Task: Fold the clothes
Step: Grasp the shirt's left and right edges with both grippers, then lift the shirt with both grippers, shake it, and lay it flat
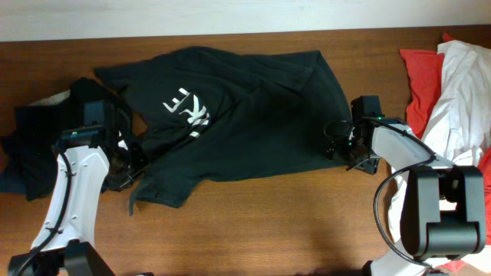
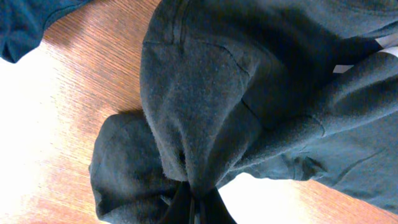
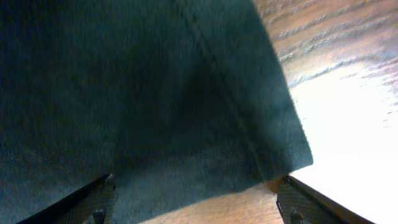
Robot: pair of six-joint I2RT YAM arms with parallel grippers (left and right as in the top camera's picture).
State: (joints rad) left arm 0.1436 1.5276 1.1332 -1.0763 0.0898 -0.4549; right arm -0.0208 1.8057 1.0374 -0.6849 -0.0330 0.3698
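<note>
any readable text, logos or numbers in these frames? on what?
"FE" over "K…": white print on the black shirt, overhead view. Tilted and partly folded under, so these letters are a guess and no whole word can be read.
Left wrist view: bits of the white print at the right edge. Right wrist view: only dark cloth and wood, no text.
Red and white clothes at the right edge: no print showing.
Arms: no label that can be read.

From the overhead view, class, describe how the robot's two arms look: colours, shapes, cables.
The left arm and right arm match: smooth white rounded links with black joints and black wrist housings. A thin black cable loops beside the right arm's boxy black base. The right wrist view shows slim dark fingers.
</note>
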